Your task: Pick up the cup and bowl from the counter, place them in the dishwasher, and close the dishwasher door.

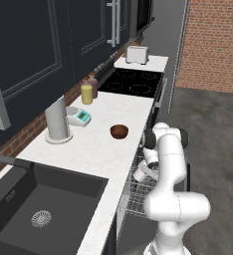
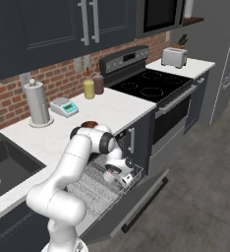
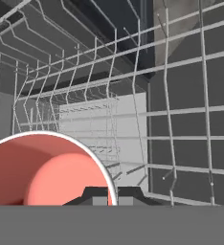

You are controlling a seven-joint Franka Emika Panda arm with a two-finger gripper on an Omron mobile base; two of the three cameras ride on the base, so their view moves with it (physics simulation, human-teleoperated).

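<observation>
Gripper [image 3: 109,197] clamped on the rim of the cup [image 3: 47,170], held low over the grey wire rack [image 3: 133,119] of the open dishwasher [image 2: 107,189]. Cup not yet released. Bowl [image 1: 119,131] still waiting on the counter [image 1: 96,149], near its front edge. Dishwasher door [image 2: 131,211] lying open, still to close last.

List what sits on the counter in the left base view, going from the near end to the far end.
Black sink → grey cylinder → small scale and bowl, about level → yellow bottle → brown bottle → cooktop → toaster.
</observation>
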